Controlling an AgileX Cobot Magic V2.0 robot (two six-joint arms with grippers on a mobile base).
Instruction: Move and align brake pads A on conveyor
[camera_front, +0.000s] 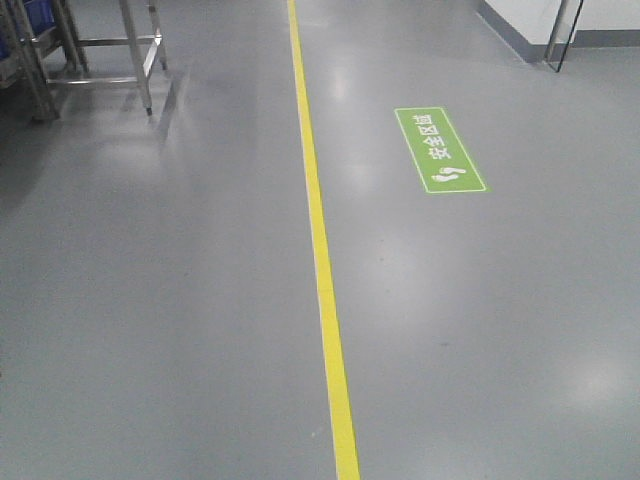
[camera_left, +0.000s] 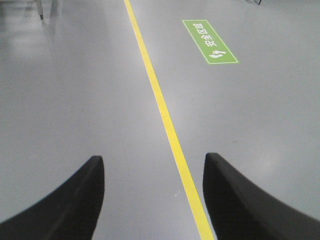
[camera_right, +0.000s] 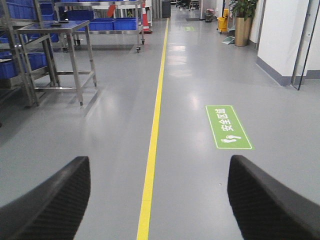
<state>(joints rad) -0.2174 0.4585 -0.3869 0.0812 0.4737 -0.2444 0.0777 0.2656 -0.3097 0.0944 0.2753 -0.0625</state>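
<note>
No pads, no conveyor in any view; cannot say where they are. Only grey floor (camera_front: 150, 300), yellow line (camera_front: 318, 250), green sign (camera_front: 440, 150); steel table (camera_right: 50, 27) and blue bins (camera_right: 105, 23) off to the left. Noted left gripper (camera_left: 153, 165) spread wide, empty. Same for right gripper (camera_right: 158, 165): wide, nothing between. Expect stiff, dense, flat pads, not fragile, possibly slick. Probably best pinched across the short width, near mid-groove.

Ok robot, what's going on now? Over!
Left hand open, empty. Right hand open, empty. No pads or belt in view, grey floor, yellow line and green sign. Steel table off to one side.
</note>
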